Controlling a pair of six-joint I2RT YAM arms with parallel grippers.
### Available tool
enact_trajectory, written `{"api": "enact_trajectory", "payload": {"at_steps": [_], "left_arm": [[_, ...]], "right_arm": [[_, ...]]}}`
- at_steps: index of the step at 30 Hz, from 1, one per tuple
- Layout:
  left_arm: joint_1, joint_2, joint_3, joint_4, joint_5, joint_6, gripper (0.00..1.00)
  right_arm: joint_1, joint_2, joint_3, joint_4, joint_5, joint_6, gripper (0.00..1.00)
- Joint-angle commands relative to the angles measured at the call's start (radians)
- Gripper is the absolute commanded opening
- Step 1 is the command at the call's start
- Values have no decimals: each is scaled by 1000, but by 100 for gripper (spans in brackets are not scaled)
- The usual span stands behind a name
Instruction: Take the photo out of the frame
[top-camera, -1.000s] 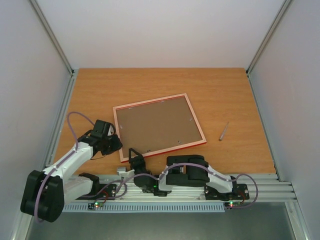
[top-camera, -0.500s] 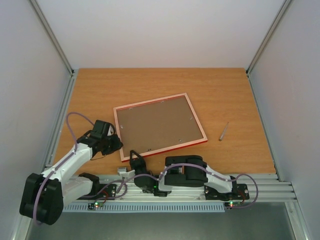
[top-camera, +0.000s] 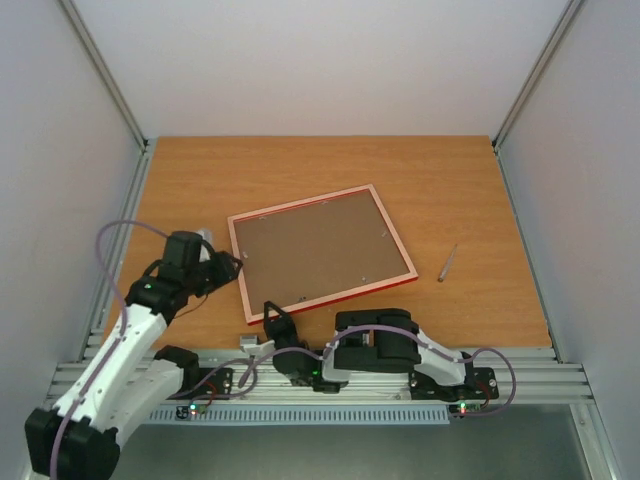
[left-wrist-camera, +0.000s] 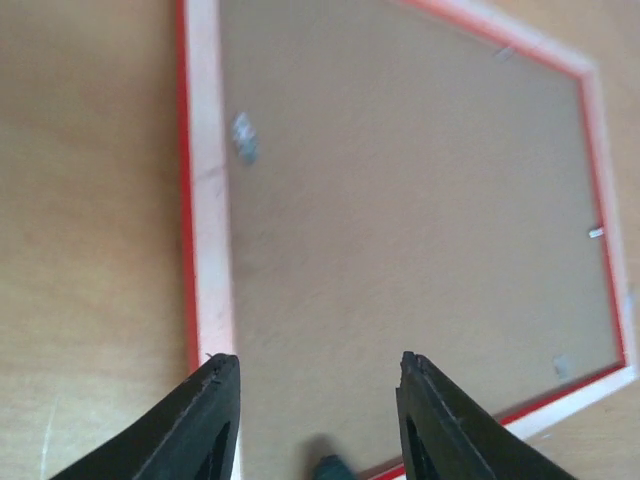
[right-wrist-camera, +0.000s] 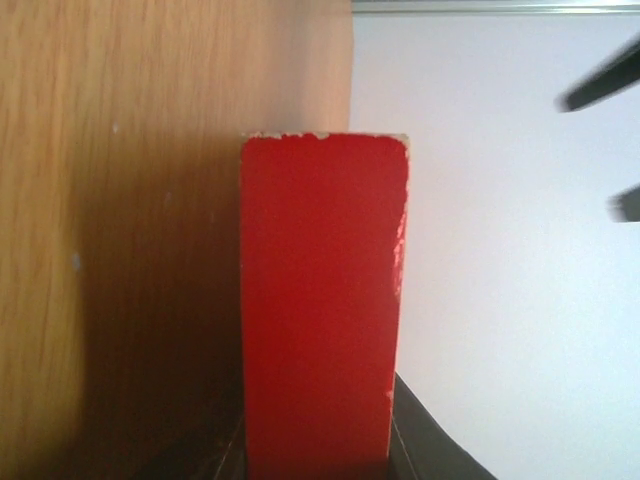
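Tabletop of orange wood carried the frame, which lay skewed and back-up near the middle, its brown backing board facing the ceiling. The right pincer sat at the frame's near left corner, clamped on the red rim; in the wrist view that rim filled the gap between its fingers. The left pincer hung over the frame's left rail, jaws moderately parted and holding nothing, with the backing board showing between them. A thin grey stick lay well apart, to the frame's right.
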Motion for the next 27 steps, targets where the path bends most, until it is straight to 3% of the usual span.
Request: {"api": "enact_trajectory", "payload": {"at_steps": [1, 10, 15, 22, 27], "left_arm": [[22, -99, 140, -91, -77, 2, 48], [59, -200, 246, -222, -249, 42, 65], [132, -229, 221, -200, -218, 13, 79], [187, -272, 237, -182, -191, -37, 87], [192, -322, 185, -148, -172, -88, 91]], "right_arm": [[-6, -93, -17, 127, 0, -81, 18], [-13, -292, -17, 124, -40, -199, 16], [-32, -407, 2, 23, -52, -199, 14], [-72, -599, 53, -376, -76, 42, 12], [-114, -752, 159, -800, -147, 376, 10]]}}
